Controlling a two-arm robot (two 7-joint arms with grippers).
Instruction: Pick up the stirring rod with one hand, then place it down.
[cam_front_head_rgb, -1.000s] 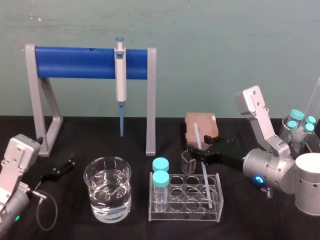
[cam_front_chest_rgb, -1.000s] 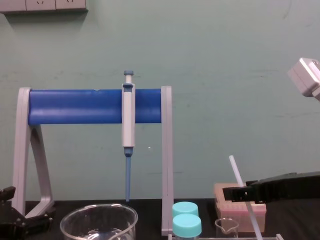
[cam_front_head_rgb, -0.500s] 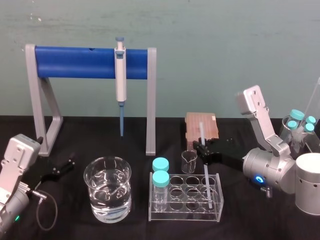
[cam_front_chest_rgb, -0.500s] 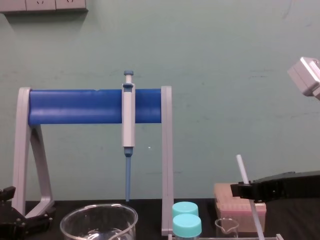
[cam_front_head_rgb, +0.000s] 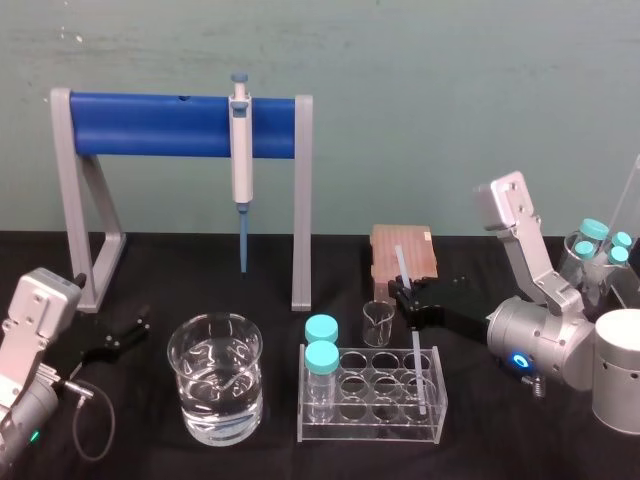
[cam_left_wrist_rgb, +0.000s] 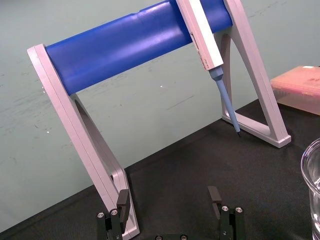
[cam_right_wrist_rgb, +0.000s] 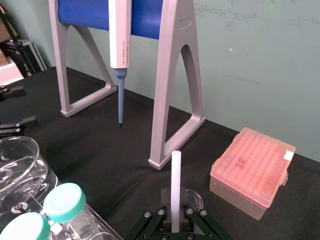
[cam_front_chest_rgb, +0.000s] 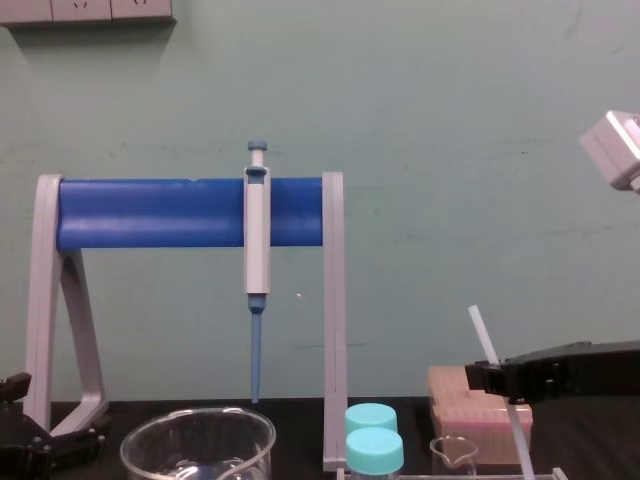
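The stirring rod is thin, white and translucent. It stands nearly upright with its lower end in the clear tube rack. My right gripper reaches in from the right and is shut on the rod's upper part. The right wrist view shows the rod rising from between the closed fingers of that gripper. In the chest view the rod sticks up, tilted, above the gripper. My left gripper rests open near the table at the left, its fingers spread apart beside the stand's leg.
A grey-white pipette hangs on the blue-barred stand. A beaker of water sits front left. Two teal-capped vials stand in the rack. A small glass beaker and pink tip box lie behind it. More teal-capped tubes stand far right.
The right gripper's fingers have closed onto the stirring rod. The rod's tilt is about the same as before, and the gripper has shifted slightly to the right.
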